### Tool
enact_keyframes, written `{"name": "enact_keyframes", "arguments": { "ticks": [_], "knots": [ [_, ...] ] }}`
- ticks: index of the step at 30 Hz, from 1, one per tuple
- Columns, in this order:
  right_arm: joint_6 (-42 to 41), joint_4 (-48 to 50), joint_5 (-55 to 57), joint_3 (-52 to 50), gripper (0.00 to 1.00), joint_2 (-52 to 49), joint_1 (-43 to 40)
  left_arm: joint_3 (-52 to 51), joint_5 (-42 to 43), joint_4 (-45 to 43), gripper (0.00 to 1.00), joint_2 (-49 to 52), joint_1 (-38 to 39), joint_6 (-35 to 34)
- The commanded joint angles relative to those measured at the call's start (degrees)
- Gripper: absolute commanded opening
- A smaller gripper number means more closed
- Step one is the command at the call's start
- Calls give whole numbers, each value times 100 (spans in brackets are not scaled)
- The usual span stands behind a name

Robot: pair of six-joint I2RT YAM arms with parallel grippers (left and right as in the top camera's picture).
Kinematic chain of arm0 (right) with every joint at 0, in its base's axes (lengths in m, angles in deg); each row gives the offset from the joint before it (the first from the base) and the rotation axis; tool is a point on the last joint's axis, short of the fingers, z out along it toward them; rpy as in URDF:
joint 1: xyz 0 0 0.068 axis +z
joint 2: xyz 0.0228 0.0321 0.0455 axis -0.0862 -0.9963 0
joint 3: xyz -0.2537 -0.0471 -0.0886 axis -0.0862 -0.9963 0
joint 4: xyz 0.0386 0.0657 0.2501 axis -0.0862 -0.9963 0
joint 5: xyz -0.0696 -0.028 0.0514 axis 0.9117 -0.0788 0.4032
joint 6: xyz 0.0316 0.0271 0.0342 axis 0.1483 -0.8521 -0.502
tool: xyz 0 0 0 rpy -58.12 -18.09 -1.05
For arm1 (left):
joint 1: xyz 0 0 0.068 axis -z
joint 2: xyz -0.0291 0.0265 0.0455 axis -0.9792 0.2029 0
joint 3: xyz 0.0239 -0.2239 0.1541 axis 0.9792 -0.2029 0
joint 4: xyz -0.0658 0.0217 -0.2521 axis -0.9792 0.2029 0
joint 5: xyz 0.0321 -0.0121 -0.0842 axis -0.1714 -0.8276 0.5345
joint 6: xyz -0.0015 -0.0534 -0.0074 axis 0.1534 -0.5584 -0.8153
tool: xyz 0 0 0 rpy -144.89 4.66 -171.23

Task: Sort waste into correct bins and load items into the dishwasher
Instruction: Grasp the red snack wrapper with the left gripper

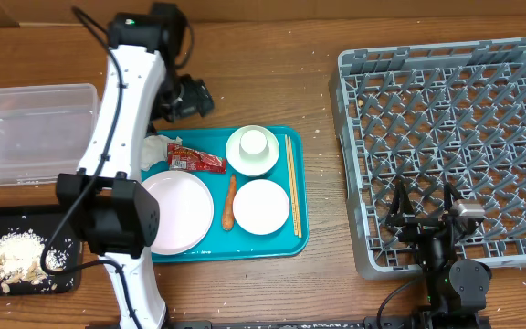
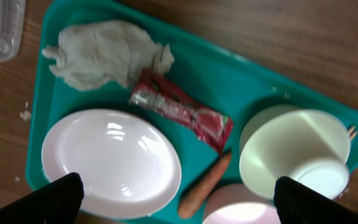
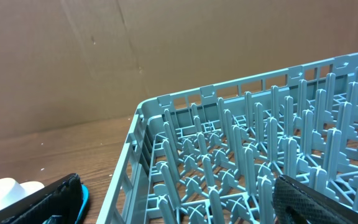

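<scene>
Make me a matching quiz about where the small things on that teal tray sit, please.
Things: 1 carrot; 2 chopsticks; 3 crumpled napkin; 4 red wrapper.
Places: A tray edge nearest the dish rack; B between the large plate and small plate; C tray corner nearest the clear bin; D between napkin and cup.
Pairs: 1-B; 2-A; 3-C; 4-D.
</scene>
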Motion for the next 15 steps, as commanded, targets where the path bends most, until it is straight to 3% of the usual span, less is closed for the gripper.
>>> {"name": "enact_keyframes", "arguments": {
  "ticks": [1, 4, 7, 9, 13, 15],
  "knots": [
    [24, 31, 15, -59, 100, 42, -33, 42, -66, -289, 100, 22, -155, 72],
    [24, 31, 15, -59, 100, 42, -33, -221, -57, -481, 92, 22, -155, -535],
    [24, 31, 15, -59, 100, 42, -33, -466, -55, -636, 90, 31, -155, -857],
    [24, 31, 15, -59, 100, 42, -33, -730, 9, -680, 75, 28, -153, -1335],
    [24, 31, 15, -59, 100, 42, -33, -1456, 142, -1032, 72, 31, -101, -1965],
    [24, 31, 15, -59, 100, 42, -33, -1762, 328, -1145, 66, 31, -72, -2267]
  ]
}}
